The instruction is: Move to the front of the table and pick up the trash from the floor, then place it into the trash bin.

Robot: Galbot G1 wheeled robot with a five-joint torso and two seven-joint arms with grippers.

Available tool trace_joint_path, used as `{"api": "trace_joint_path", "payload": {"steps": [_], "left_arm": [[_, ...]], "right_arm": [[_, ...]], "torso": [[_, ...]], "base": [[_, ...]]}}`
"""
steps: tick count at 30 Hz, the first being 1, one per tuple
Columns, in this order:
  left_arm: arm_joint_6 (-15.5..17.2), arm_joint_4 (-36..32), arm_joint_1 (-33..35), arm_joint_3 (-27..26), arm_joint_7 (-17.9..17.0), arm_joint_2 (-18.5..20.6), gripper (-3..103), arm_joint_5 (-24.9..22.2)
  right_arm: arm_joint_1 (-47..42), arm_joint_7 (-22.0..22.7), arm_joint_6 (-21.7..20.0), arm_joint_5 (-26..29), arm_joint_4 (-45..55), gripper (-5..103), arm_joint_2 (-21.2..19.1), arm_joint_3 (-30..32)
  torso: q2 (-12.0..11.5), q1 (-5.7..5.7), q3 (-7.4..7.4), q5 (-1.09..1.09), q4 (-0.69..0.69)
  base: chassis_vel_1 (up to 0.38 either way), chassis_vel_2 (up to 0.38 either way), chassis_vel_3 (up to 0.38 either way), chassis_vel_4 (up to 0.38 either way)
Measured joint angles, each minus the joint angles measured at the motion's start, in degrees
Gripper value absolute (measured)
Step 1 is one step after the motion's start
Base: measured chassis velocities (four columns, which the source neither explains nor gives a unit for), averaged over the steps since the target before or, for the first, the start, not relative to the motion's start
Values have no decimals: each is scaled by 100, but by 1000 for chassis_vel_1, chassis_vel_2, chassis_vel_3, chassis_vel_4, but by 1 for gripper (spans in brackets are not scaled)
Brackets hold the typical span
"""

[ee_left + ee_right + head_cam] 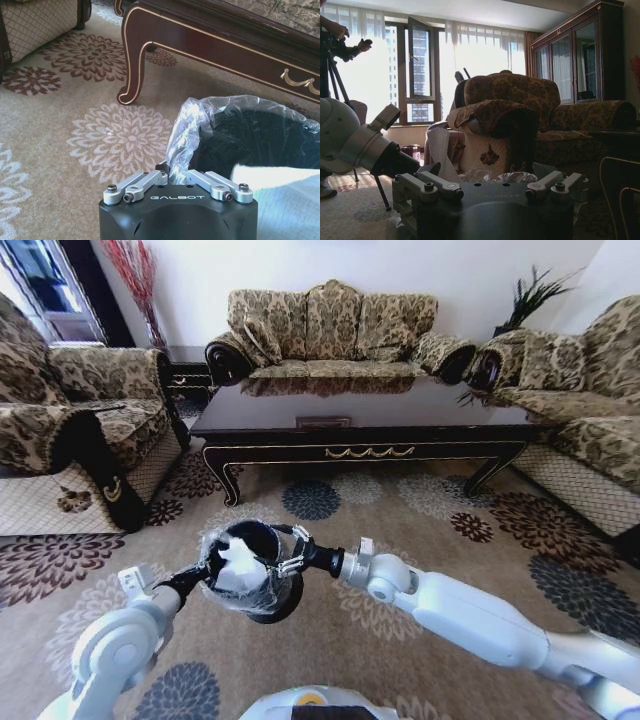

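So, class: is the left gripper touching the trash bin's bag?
Touching. In the left wrist view the left gripper has its fingers closed in on the crinkled edge of the bag at the bin rim, with no gap.

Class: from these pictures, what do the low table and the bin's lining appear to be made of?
Long dark brown coffee table: seemingly lacquered wood, since its glossy top mirrors the sofa; gold scroll trim. Small round black bin: lining looks like thin clear plastic film, crinkled and glinting. The bin wall's own material is unclear.
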Motion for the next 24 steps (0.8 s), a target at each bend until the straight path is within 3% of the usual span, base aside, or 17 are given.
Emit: {"api": "trace_joint_path", "payload": {"steps": [8, 17, 22, 24], "left_arm": [[0, -62, 47, -32, 0, -9, 4, 0], [2, -140, 99, -54, -1, -49, 4, 8], [1, -151, 105, -83, -1, -43, 4, 6], [-6, -87, 93, -90, 2, -41, 4, 2]], "right_arm": [[-13, 182, -49, -144, 0, 100, -91, 154], [-28, 389, -310, -788, -214, 100, -219, 105], [-73, 389, -303, -719, -195, 100, -327, 207], [-96, 404, -233, -416, -70, 100, -400, 384]], "torso": [[0, 0, 0, 0, 0], [0, 0, 0, 0, 0], [0, 0, 0, 0, 0], [0, 0, 0, 1, 0]], "base": [[0, 0, 0, 0], [0, 0, 0, 0], [0, 0, 0, 0], [0, 0, 0, 0]]}}
